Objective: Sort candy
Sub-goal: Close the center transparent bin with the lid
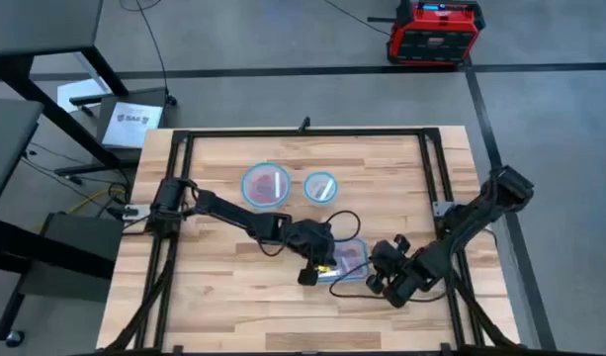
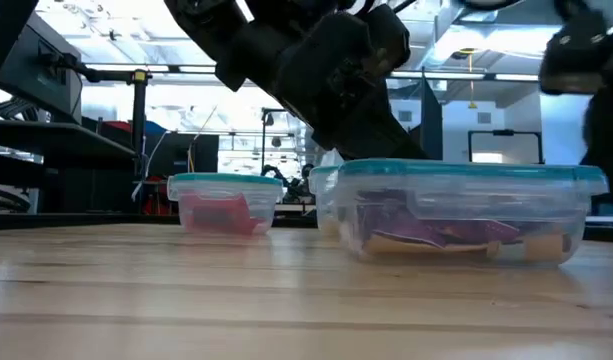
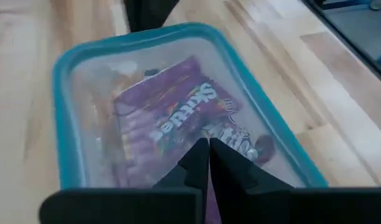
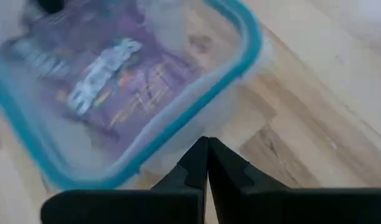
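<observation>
Standing over it all is the wooden table (image 1: pixel 233 287), ringed by a black frame, with both dark arms reaching in toward its front middle. The left arm stretches from the nine o'clock edge across to the rectangular container (image 1: pixel 348 259), and the left gripper (image 1: pixel 318 269) hangs right at that tub's nine o'clock rim; its wrist view shows the two fingers (image 3: pixel 202 163) pressed together with nothing between them, poised over the lidded tub. The right arm comes in from three o'clock, and the right gripper (image 1: pixel 387 277) sits just beside the same tub at about four o'clock, its fingers (image 4: pixel 206 163) likewise closed flat on each other and holding nothing, over bare wood by the blue rim. Up toward twelve o'clock from the tub stand two round containers, the larger one (image 1: pixel 267 184) with red candy (image 1: pixel 271 182) in it, the smaller one (image 1: pixel 320 185) near it at three o'clock. Inside the rectangular tub lies the rest of the candy, a purple Skittles packet (image 3: pixel 178 112) uppermost, with orange showing low down in the level view.
</observation>
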Action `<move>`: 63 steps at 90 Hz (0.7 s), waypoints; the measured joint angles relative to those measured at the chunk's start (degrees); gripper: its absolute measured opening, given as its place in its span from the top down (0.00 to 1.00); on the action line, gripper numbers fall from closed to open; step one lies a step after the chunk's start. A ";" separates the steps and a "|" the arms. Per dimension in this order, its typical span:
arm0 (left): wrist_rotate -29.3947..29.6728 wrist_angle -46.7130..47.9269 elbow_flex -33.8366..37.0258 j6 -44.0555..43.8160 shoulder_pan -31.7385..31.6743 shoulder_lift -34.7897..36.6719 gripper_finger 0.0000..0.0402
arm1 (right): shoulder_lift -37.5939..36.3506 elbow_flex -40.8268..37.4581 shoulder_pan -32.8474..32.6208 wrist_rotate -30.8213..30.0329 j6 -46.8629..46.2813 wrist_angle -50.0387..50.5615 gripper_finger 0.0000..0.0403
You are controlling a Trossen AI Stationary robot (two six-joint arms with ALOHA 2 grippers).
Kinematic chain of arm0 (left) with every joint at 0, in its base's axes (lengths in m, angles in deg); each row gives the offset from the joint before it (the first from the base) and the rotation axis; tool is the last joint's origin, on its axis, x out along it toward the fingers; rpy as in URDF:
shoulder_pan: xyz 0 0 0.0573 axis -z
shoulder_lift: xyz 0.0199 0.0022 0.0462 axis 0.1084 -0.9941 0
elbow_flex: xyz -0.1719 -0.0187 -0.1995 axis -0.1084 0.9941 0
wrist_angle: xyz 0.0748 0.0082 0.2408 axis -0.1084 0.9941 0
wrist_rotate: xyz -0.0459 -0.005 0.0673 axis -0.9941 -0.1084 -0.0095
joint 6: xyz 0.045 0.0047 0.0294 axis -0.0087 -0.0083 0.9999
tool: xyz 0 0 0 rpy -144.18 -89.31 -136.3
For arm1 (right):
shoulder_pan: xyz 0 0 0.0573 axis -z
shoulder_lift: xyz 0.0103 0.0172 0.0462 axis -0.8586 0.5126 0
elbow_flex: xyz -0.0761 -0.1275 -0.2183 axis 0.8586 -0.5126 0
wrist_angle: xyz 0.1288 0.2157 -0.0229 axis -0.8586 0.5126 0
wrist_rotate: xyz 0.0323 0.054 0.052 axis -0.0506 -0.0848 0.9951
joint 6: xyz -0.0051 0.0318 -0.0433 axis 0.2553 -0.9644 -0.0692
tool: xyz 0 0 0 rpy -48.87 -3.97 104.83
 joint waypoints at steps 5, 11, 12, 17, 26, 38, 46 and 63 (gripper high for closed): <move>0.01 -0.96 0.00 -0.01 0.02 -0.69 1.00 | 0.78 0.00 0.70 0.43 0.50 -2.17 1.00; 0.00 -1.91 -0.01 -0.07 -0.08 -1.51 1.00 | 1.23 -0.04 1.46 0.76 1.78 -3.51 1.00; -0.01 -2.14 -0.03 -0.07 -0.08 -1.73 1.00 | 1.29 -0.06 1.61 0.80 2.05 -3.82 1.00; -0.07 -2.74 -0.09 -0.36 -0.11 -2.96 1.00 | 1.53 -0.09 2.21 1.18 2.88 -5.59 1.00; -0.25 -4.61 -0.30 -1.77 -0.02 -5.67 1.00 | 1.53 -0.11 3.14 1.62 3.86 -6.86 1.00; 0.88 -8.64 -0.50 -3.72 -0.09 -8.04 1.00 | 1.53 -0.09 4.24 2.95 3.65 -8.81 1.00; 2.77 -9.59 -0.44 -5.18 -0.13 -8.20 1.00 | 1.53 -0.09 4.93 3.60 3.64 -10.29 1.00; 5.10 -9.75 -0.35 -5.46 -0.17 -8.25 1.00 | 1.57 -0.09 5.34 4.13 3.62 -11.38 1.00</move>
